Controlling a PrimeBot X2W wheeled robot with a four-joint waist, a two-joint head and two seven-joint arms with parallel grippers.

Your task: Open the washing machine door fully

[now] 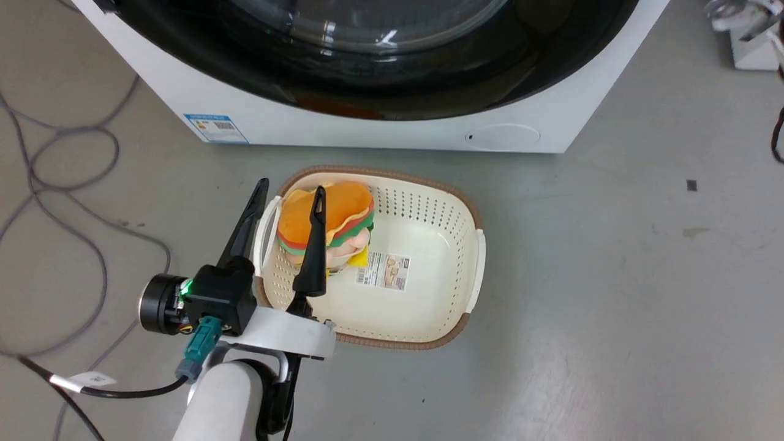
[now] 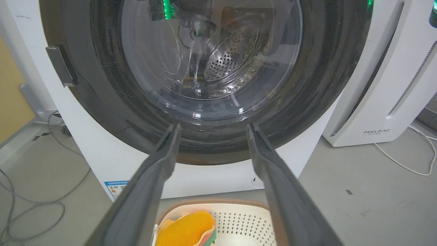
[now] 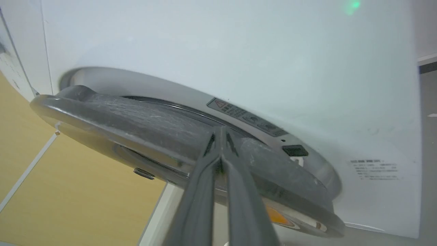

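Right claw (image 3: pixel 221 130) closed, tips touching door (image 3: pixel 136 119), left claw (image 1: pixel 291 187) spread

A pale grey floor (image 1: pixel 612 275), scuffed and faintly glossy, runs across the head view. Grey cables (image 1: pixel 106 278) loop over it along the left edge, and a small dark mark (image 1: pixel 691 185) sits at right. In the left wrist view a white FEELBIRD appliance (image 2: pixel 385 85) stands at right, with a white cord (image 2: pixel 399 165) trailing on the floor beside it. At far left is what may be a yellow wall (image 2: pixel 10 102).
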